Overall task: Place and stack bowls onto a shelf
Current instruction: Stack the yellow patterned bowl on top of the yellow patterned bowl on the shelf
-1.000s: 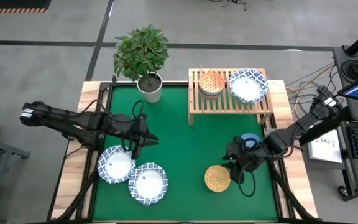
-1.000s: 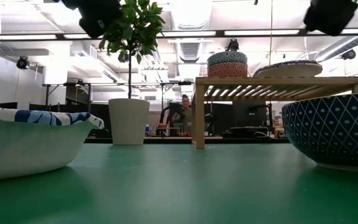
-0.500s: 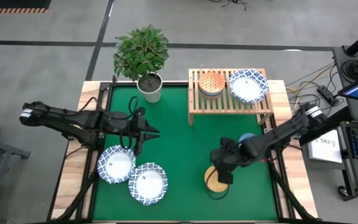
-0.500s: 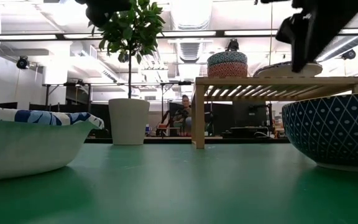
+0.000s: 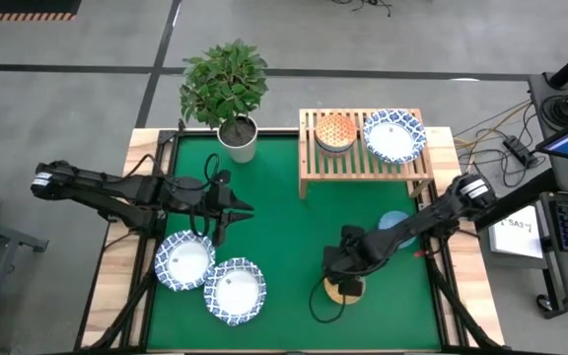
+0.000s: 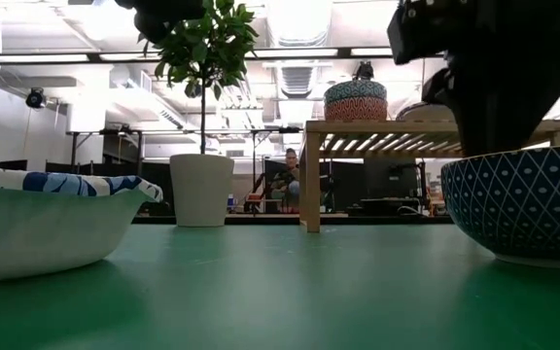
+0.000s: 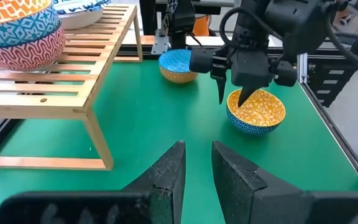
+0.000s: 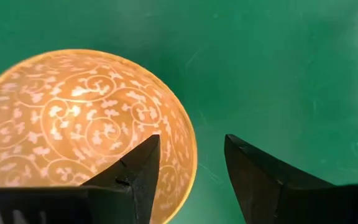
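Dark jointed arms, black cables, seemingly matte tool (image 7: pixel 232 95) fingers.

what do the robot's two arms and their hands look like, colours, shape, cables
Both arms are slim, jointed and matt black, with loose black cables looping along them. The left arm has a white band near its outer end; the right arm has a pale band at a joint. Each ends in a hand with two black, wedge-shaped fingers: left hand, right hand.
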You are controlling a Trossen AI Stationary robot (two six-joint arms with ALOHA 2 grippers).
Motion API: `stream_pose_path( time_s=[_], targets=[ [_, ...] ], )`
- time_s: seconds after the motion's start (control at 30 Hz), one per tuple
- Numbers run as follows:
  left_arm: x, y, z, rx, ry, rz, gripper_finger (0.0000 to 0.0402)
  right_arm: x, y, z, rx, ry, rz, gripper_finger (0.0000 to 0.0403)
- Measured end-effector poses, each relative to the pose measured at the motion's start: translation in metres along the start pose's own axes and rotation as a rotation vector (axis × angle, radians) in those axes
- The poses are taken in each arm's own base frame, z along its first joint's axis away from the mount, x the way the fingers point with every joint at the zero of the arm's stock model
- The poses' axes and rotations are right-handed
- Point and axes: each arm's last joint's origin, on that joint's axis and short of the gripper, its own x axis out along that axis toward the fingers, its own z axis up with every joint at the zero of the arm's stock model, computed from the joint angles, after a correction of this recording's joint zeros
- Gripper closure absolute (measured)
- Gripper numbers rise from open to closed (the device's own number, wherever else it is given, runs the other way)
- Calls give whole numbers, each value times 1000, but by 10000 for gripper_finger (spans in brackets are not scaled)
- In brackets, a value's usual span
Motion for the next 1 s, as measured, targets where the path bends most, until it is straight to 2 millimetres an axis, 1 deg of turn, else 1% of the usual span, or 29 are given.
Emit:
stream_pose_path(
  time_s=[0.13, 0.2, 0.27, 0.4, 0.43, 0.63, 0.8, 0.9, 1.0],
  targets=[
    [0, 0, -1, 6, 2, 0, 341, 9, 2, 1, 3, 21, -9, 260],
    [0, 0, -1, 14, 2, 0, 341, 12, 2, 2, 7, 26, -9, 280],
    [0, 0, -1, 23, 3, 0, 341, 14, 2, 3, 14, 25, -8, 308],
    [1, 0, -1, 27, 3, 0, 341, 14, 2, 4, 27, 24, 5, 376],
    [1, 0, -1, 27, 3, 0, 341, 13, 2, 4, 31, 28, 12, 384],
    [1, 0, -1, 30, 1, 0, 341, 3, 2, 5, 77, -16, 57, 392],
    [1, 0, 2, 28, -22, -2, 341, -14, 0, 4, 121, -63, 108, 393],
    [1, 0, 3, 30, -31, -2, 341, -26, -1, 6, 131, -131, 154, 393],
    [1, 0, 3, 36, -37, -2, 341, -38, 1, 11, 131, -238, 213, 394]
  ],
)
